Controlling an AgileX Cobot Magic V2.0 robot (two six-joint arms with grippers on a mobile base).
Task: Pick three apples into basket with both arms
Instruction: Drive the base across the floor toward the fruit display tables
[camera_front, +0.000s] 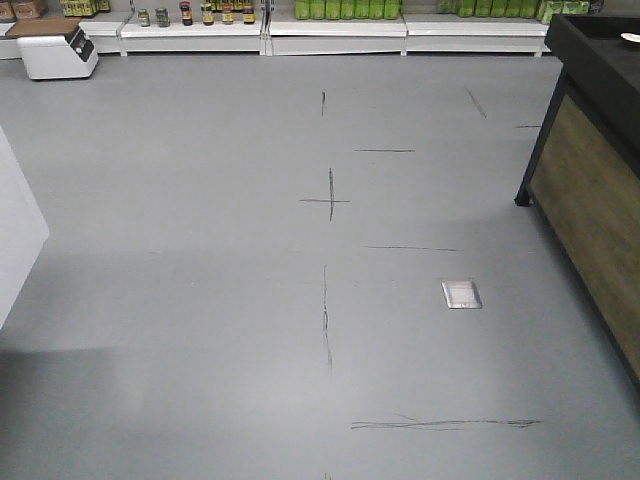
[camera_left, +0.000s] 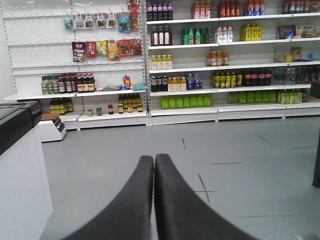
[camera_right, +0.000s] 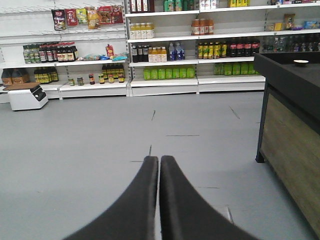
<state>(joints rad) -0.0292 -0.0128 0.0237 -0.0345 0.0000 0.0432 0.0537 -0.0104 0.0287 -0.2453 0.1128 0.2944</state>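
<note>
Apples and basket don't show up in any of the three views, so no telling where they sit. The left gripper (camera_left: 154, 159) has its jaws pressed tight together, pinching nothing, and the right gripper (camera_right: 159, 159) looks the same. Both point over the grey floor (camera_front: 200, 300) toward far shelves (camera_left: 200, 112) stocked with bottles. On the right stands a dark-topped surface (camera_right: 290, 80) with a wood side, and a small metal plate (camera_front: 461, 293) is set in the floor near it.

Two grippers show, the left gripper (camera_left: 154, 161) and the right gripper (camera_right: 159, 161). I see one wood-panelled counter (camera_front: 590, 190), one metal floor plate (camera_front: 461, 293), one white machine (camera_front: 50, 55).
</note>
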